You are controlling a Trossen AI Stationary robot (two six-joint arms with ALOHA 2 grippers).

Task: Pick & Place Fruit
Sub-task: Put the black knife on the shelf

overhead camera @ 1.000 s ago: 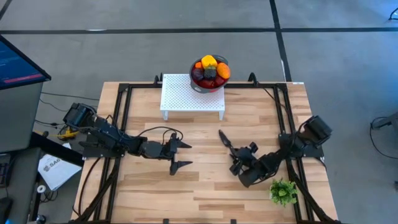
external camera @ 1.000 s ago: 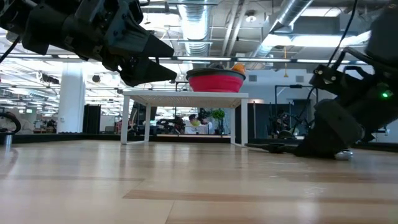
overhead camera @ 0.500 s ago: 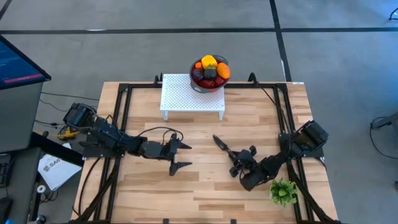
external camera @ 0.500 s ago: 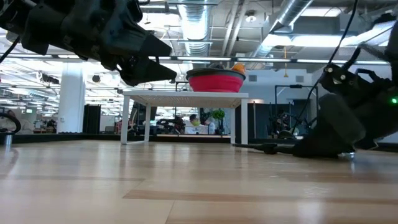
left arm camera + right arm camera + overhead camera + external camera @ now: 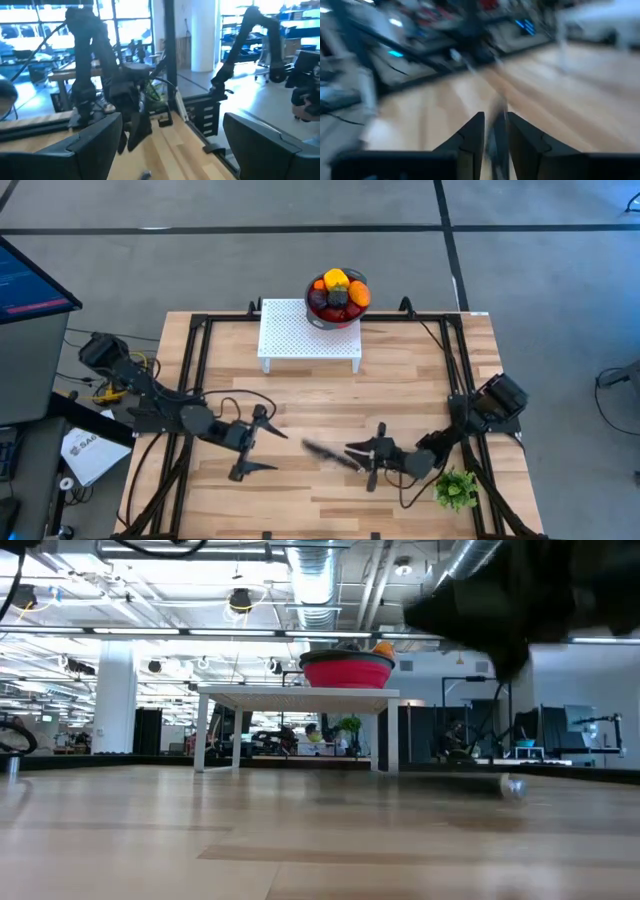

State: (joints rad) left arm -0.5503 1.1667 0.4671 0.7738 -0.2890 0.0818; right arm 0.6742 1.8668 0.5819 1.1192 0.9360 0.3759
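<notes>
Seen from above, the left claw [image 5: 247,444] hovers over the surface's [image 5: 330,395] left half, fingers spread wide and empty. Toward the far edge, a white stand [image 5: 309,333] carries a red bowl [image 5: 336,317] heaped with fruit [image 5: 338,292]. Near the front right, the right claw [image 5: 368,461] is empty above a blurred knife [image 5: 330,456]. A plant sprig [image 5: 455,487] lies at the front right corner.

Red bowl [image 5: 347,671] of fruit [image 5: 381,648] atop white stand [image 5: 298,696]; blurred dark shape, perhaps an arm.
</notes>
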